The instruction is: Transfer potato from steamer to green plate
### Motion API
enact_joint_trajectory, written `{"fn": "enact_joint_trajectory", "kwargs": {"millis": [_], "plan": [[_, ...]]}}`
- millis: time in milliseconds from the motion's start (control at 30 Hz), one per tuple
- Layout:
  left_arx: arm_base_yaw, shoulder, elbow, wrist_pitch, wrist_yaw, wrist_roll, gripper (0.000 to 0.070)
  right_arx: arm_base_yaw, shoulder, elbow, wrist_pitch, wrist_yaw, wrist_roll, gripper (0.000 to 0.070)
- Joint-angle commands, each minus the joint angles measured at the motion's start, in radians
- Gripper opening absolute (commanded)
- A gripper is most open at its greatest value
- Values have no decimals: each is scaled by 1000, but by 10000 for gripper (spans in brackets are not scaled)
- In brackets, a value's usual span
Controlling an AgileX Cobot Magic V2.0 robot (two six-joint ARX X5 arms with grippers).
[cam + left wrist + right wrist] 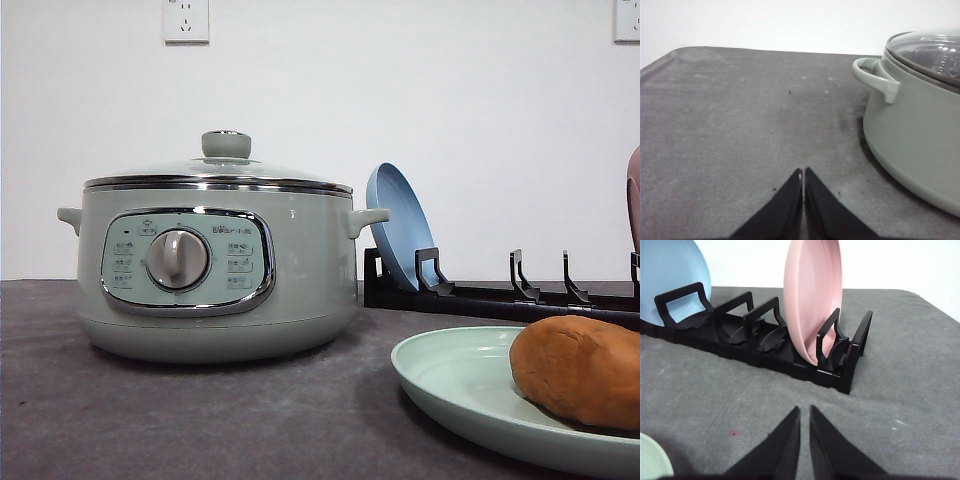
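The orange-brown potato (580,370) lies on the pale green plate (450,385) at the front right of the table. The sage-green steamer (215,270) stands left of centre with its glass lid on. In the left wrist view my left gripper (803,172) is shut and empty over bare grey table, with the steamer (915,115) and one of its side handles beside it. My right gripper (804,410) has its fingers nearly together with nothing between them, just short of the black rack; an edge of the green plate (652,460) shows beside it.
A black plate rack (500,295) stands behind the green plate, holding a blue plate (400,225) upright. The right wrist view shows the rack (765,340) with a pink plate (812,300) and the blue plate (665,275) standing in it. A white wall backs the table.
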Motion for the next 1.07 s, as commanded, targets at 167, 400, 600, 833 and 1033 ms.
{"fn": "enact_joint_trajectory", "kwargs": {"millis": [167,400,600,833,1033], "plan": [[2,-1,-20,-6,2,1,0,-1,-3,-5,15,0,-3,22],[2,-1,-20,-6,2,1,0,-1,-3,-5,15,0,-3,22],[2,-1,-20,-6,2,1,0,-1,-3,-5,15,0,-3,22],[2,-1,-20,-6,2,1,0,-1,-3,-5,15,0,-3,22],[2,-1,-20,-6,2,1,0,-1,-3,-5,15,0,-3,22]]}}
